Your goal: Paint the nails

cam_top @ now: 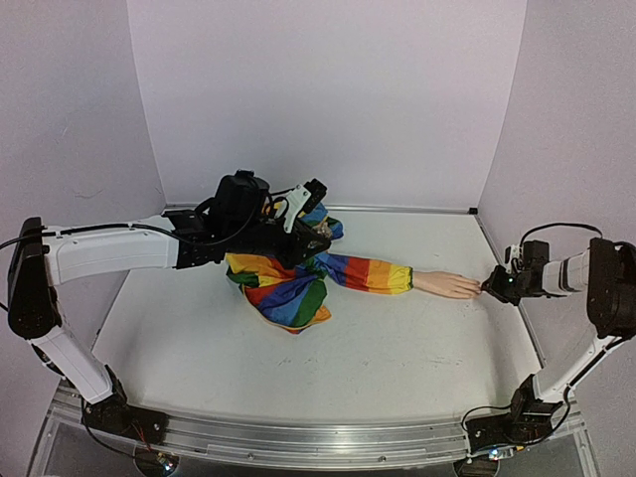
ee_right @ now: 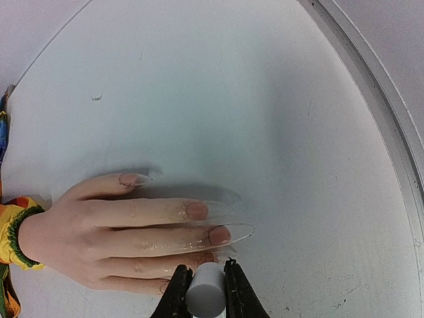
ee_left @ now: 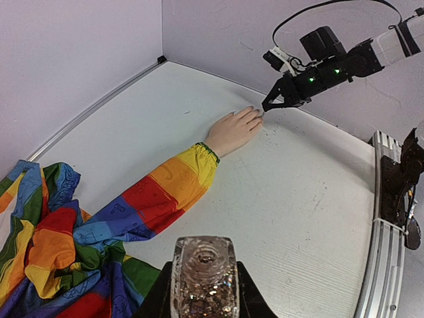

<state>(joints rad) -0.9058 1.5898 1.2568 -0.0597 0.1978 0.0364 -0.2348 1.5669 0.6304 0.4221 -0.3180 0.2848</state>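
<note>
A pale peach mannequin hand (ee_right: 112,232) lies flat on the white table and ends a rainbow-striped sleeve (cam_top: 338,270). Its nails (ee_right: 197,211) carry long clear tips. My right gripper (ee_right: 205,273) is shut on a small grey-white cylindrical cap (ee_right: 205,295) and sits right over the fingertips nearest the camera. What lies under the cap is hidden. In the top view this gripper (cam_top: 494,286) touches the hand's (cam_top: 447,284) fingertips. My left gripper (ee_left: 205,295) is shut on a clear bottle of glitter polish (ee_left: 205,275), held above the bunched sleeve, well left of the hand (ee_left: 235,130).
The rainbow cloth (cam_top: 288,296) lies bunched in the middle of the table under the left arm. A raised metal rim (ee_right: 371,93) runs along the table's right edge, near the right gripper. Purple walls close the back and sides.
</note>
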